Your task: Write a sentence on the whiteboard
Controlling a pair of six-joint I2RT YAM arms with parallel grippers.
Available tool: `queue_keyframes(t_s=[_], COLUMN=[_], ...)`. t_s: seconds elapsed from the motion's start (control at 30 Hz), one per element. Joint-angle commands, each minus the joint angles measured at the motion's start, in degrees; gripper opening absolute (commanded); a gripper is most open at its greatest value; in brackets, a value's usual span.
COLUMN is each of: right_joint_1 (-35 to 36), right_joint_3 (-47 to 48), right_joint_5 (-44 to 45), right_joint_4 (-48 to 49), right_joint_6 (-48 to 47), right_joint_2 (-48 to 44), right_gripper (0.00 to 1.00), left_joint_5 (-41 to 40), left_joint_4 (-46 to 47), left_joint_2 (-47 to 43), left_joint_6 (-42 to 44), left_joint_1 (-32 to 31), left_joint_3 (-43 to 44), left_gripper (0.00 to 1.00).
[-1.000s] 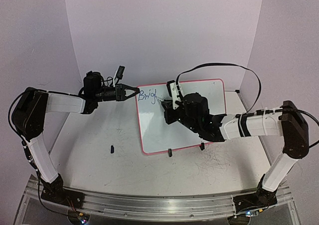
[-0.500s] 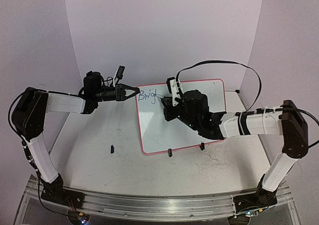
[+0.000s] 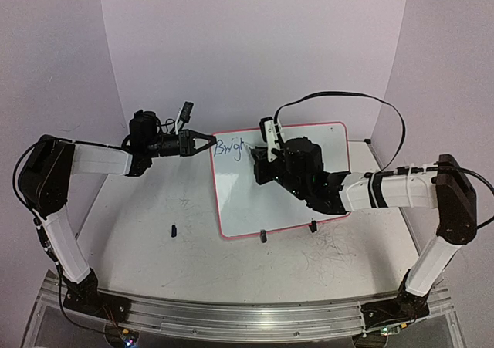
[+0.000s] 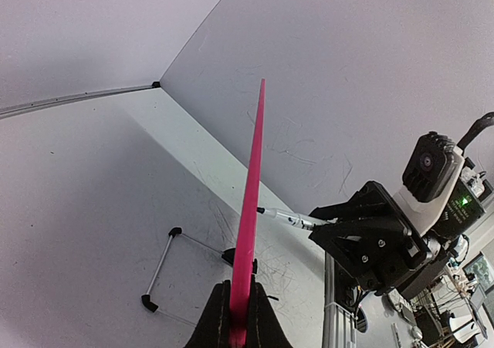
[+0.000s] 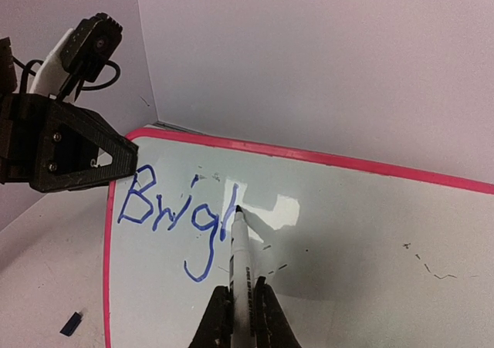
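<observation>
Scuffed white table (image 3: 193,275) w/ whiteboard (image 3: 247,201) standing on it, small dark bit (image 3: 174,229) alongside

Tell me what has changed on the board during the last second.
The right hand carried the marker slightly to the right along the line, and the sentence grew from "Brigl" to "Brigh". Nothing was taken or let go. The left hand clamps the edge of the whiteboard as before; it has not moved.

Blue sentence (image 5: 158,209) on a white, red-pink-rimmed whiteboard (image 5: 370,232); white marker (image 5: 241,263), black tip
</observation>
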Motion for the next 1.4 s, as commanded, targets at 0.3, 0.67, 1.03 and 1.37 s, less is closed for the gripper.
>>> queue_keyframes(t_s=[0.3, 0.67, 1.03, 1.37], right_joint_1=[0.3, 0.31, -0.82, -1.66], right_joint_3=[-3.52, -1.94, 1.41, 3.48], right_joint_5=[0.74, 0.53, 0.38, 0.84], right_joint_4=[-1.9, -1.64, -0.81, -0.79], right_joint_6=[3.12, 2.48, 1.42, 0.44], right_joint_2=[-2.26, -4.42, -3.76, -1.73], right_gripper=[0.0, 0.0, 0.0, 0.0], left_joint_5=[0.85, 0.86, 0.9, 0.92], left_joint_4=[0.49, 0.48, 0.53, 0.51], left_joint_2=[-0.46, -0.17, -0.27, -0.17], left_joint_6=[-0.91, -0.91, -0.82, -0.91], left_joint_1=[-0.49, -0.61, -0.54, -0.59], left_joint_3=[-0.14, -0.12, -0.12, -0.13], left_gripper=[0.0, 0.0, 0.0, 0.0])
